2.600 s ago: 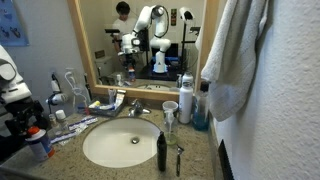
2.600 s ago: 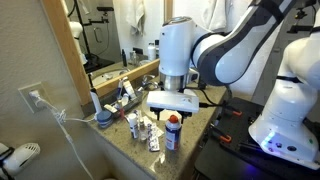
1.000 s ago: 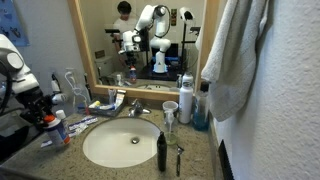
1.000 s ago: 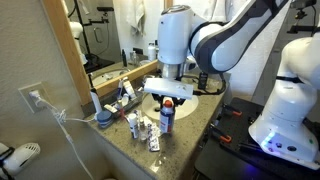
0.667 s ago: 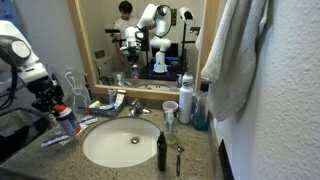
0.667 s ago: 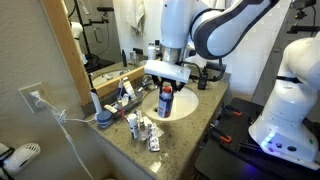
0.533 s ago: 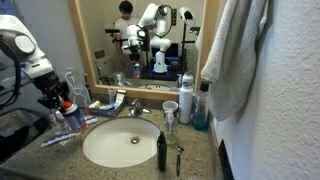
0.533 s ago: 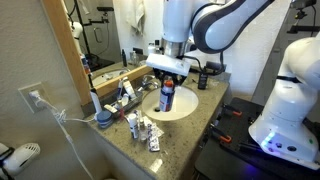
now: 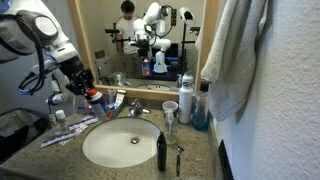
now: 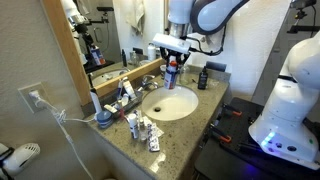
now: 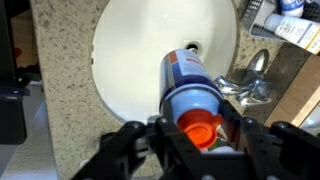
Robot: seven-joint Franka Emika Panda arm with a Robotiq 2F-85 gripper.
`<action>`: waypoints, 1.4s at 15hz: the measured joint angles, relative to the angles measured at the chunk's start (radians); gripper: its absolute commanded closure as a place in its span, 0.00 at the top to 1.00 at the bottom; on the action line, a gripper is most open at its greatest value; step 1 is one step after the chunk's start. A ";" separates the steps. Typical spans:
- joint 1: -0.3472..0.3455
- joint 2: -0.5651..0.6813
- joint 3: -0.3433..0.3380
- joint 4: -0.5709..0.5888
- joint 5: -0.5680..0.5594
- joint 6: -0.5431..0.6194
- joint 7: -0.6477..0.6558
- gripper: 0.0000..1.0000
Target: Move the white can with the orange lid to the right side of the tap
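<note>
The white can with the orange lid (image 9: 94, 100) hangs in the air above the counter, just left of the tap (image 9: 135, 109), with my gripper (image 9: 88, 92) shut on its top. In an exterior view the can (image 10: 170, 72) hangs under the gripper (image 10: 170, 58) above the basin's far side. The wrist view looks down on the orange lid (image 11: 198, 128) clamped between the fingers of the gripper (image 11: 198, 132). The can's body (image 11: 188, 85) sits over the edge of the white basin (image 11: 130, 50), and the chrome tap (image 11: 250, 85) lies just to its right.
A slim black bottle (image 9: 161, 150) stands at the basin's front rim. A white cup (image 9: 170, 110), a white bottle (image 9: 186, 95) and a blue bottle (image 9: 200, 115) stand right of the tap. Tubes and toothbrushes (image 9: 65, 130) lie left. A towel (image 9: 235, 50) hangs right.
The gripper has lifted the can off the counter's left end and carried it up and across towards the tap, above the basin.
</note>
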State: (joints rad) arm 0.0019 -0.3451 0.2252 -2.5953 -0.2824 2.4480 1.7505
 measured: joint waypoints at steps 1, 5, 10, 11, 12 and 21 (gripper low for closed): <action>-0.017 0.000 -0.010 0.012 -0.012 -0.001 -0.007 0.25; -0.078 0.004 -0.048 0.052 -0.053 -0.002 -0.049 0.25; -0.129 0.042 -0.089 0.115 -0.102 0.003 -0.085 0.25; -0.133 0.057 -0.096 0.129 -0.104 0.007 -0.096 0.25; -0.137 0.075 -0.100 0.144 -0.105 0.010 -0.102 0.25; -0.132 0.274 -0.146 0.297 -0.161 0.068 -0.140 0.25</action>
State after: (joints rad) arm -0.1299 -0.0707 0.0793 -2.2982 -0.4434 2.5157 1.6102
